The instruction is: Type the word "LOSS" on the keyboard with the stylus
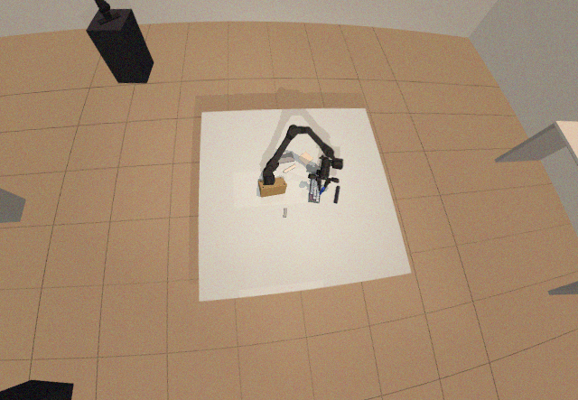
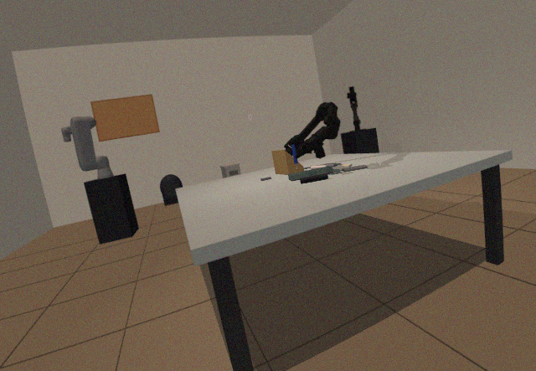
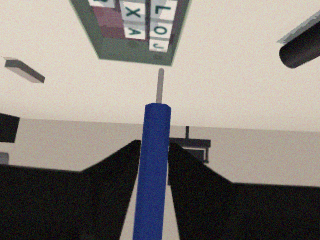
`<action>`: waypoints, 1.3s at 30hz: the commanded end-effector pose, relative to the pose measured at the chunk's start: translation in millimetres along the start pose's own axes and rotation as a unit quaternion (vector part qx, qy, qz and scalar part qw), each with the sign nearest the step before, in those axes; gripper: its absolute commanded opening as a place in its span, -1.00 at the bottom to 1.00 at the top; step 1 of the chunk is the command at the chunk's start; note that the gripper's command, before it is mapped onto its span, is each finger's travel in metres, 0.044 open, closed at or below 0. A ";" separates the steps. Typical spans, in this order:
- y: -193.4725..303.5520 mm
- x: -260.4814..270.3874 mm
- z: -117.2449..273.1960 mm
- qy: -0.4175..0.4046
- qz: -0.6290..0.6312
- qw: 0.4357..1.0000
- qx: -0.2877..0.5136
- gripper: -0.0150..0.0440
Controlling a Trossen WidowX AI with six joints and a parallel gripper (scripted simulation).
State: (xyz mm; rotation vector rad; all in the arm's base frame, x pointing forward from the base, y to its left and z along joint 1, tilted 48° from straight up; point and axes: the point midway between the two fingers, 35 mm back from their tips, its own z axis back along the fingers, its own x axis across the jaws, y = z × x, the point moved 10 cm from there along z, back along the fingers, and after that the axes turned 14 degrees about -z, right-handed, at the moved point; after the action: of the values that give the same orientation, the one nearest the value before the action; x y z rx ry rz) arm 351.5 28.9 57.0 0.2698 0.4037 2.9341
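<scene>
The keyboard (image 1: 313,197) (image 2: 308,175) (image 3: 127,54) has a dark green frame and white lettered keys; L, O, J, X and A show in the wrist view, and the rest is cut off at the top. My gripper (image 1: 321,186) (image 3: 154,147) is shut on the blue stylus (image 2: 295,154) (image 3: 156,170). The stylus's thin grey tip points towards the keyboard. In the wrist view the tip appears just short of the frame's near edge, near the J key's corner, and overlaps no key. Its exact height above the desk cannot be told.
A black bar (image 1: 336,194) (image 3: 302,47) lies beside the keyboard. A small grey block (image 1: 284,212) (image 3: 24,71) lies on its other side. A tan wooden box (image 1: 273,188) (image 2: 283,162) stands by the arm's base. Several flat pieces lie beyond, partly beneath the arm.
</scene>
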 end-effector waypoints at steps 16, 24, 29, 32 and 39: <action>-15.0 6.0 -12.8 -0.002 0.002 1.000 0.003 -0.22; -15.7 6.2 -13.2 -0.002 0.002 1.000 0.003 -0.22; -17.9 6.8 -14.5 -0.002 0.002 1.000 0.003 -0.22; -19.1 7.1 -15.2 -0.002 0.002 1.000 0.003 -0.22; -21.7 7.8 -16.7 -0.002 0.002 1.000 0.003 -0.22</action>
State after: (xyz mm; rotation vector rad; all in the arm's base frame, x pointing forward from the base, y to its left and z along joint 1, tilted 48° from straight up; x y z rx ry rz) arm 344.7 45.5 38.0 0.2771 0.4173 2.9423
